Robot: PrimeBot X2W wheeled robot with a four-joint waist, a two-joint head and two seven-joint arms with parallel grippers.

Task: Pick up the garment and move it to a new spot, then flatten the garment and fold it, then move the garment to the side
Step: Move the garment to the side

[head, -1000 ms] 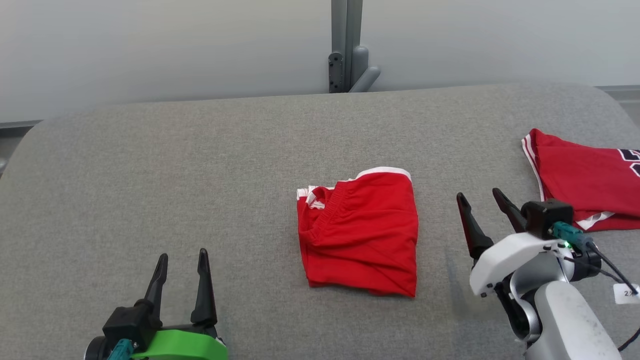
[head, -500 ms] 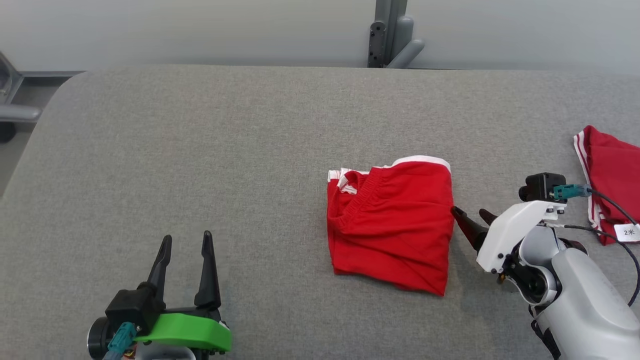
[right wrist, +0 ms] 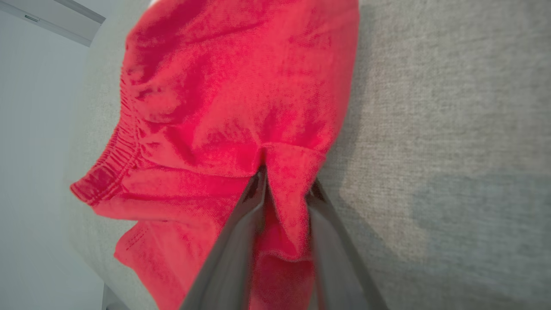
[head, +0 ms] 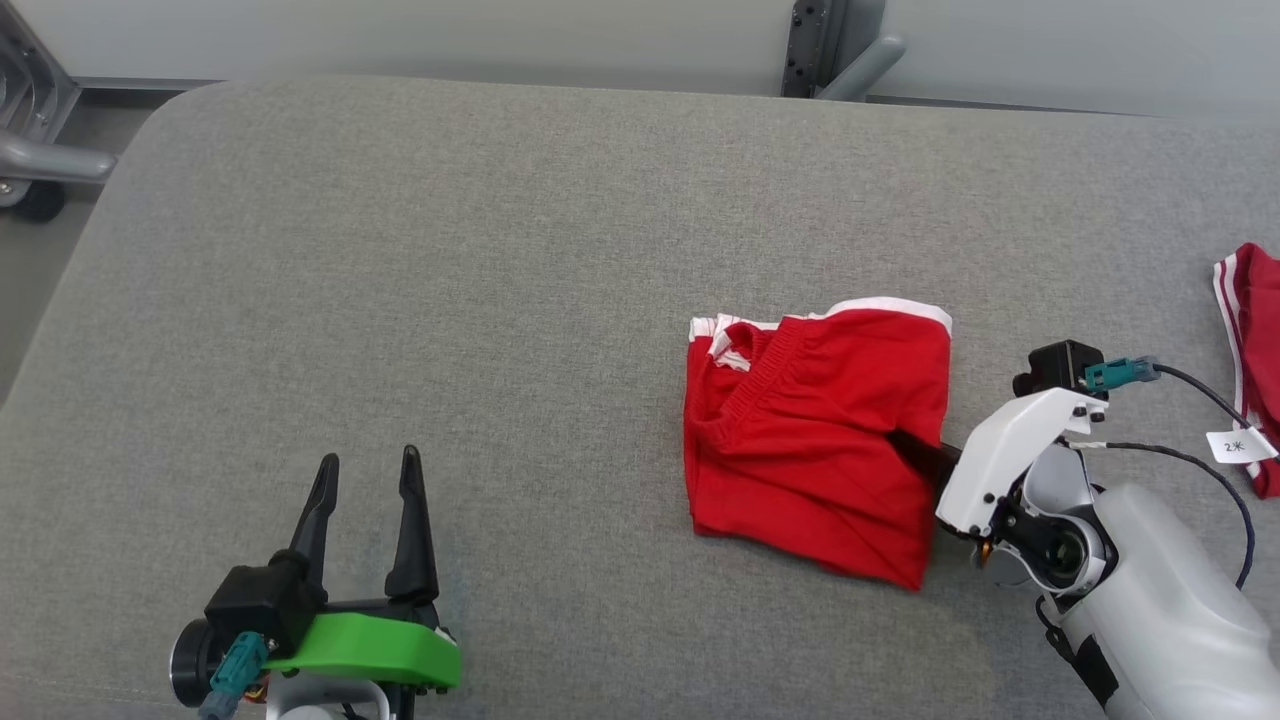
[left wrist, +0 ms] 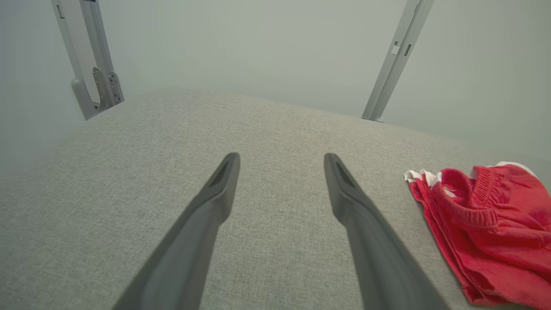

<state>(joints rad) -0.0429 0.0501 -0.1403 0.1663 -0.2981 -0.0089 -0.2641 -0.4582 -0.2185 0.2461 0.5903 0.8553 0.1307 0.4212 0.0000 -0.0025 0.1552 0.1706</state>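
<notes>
Garment [head: 800,430] edge between right fingers [right wrist: 234,241], left fingers [head: 408,540] well apart

A wide table [head: 480,260] covered in grey woven fabric, with rounded corners on its far side, carries everything. A folded red garment [head: 800,440] with white trim and an elastic waistband lies on it right of the middle. Its near edge is a little uneven and its right edge is gathered into a small raised fold. At the far right lies a second red cloth [head: 1250,340] with white stripes, well apart from the first. Cut off by the frame edge, it may be another garment.
</notes>
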